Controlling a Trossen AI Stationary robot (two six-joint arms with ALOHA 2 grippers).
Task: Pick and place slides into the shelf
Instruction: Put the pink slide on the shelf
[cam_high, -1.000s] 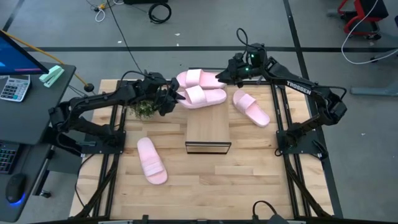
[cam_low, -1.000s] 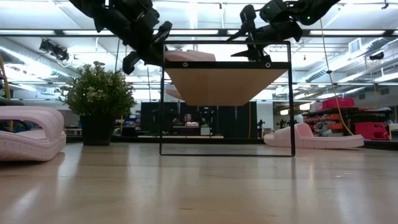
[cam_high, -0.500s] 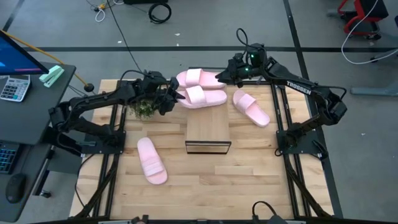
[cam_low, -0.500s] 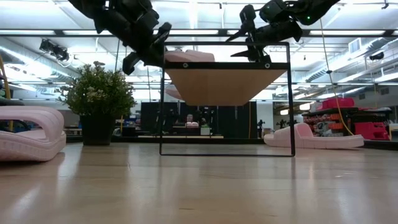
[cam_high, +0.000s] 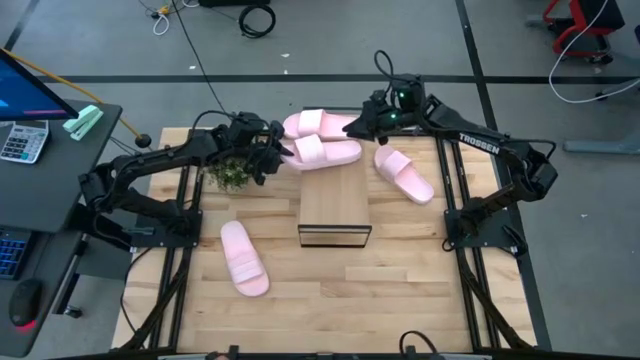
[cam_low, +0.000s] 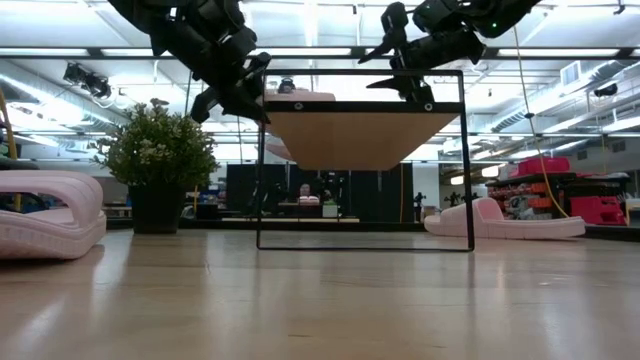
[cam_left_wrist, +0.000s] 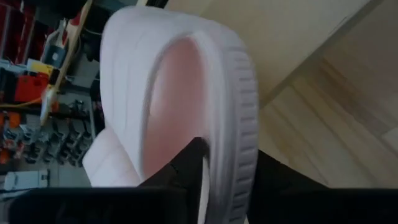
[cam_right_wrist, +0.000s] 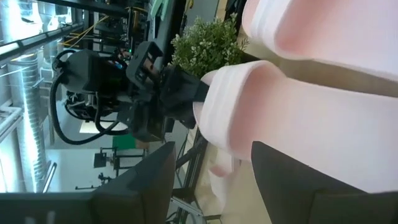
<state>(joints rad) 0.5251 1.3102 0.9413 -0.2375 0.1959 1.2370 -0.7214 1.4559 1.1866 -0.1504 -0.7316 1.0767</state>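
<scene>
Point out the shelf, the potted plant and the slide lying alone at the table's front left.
shelf (cam_high: 335, 205): high view, on its wood top board.
potted plant (cam_low: 158, 150): low view, on its foliage.
front-left slide (cam_high: 244, 258): high view, on its strap.

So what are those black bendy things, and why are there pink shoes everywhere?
Those are two robot arms, each ending in a claw. One picture looks down from above, one peeks across the table, and two come from cameras on the arms' wrists. The job is putting pink slides on the small shelf. Two slides sit at its far end, with the left claw and the right claw beside them. The left claw's fingers straddle one slide's edge. Another slide and one more lie on the table, next to a little plant.
</scene>
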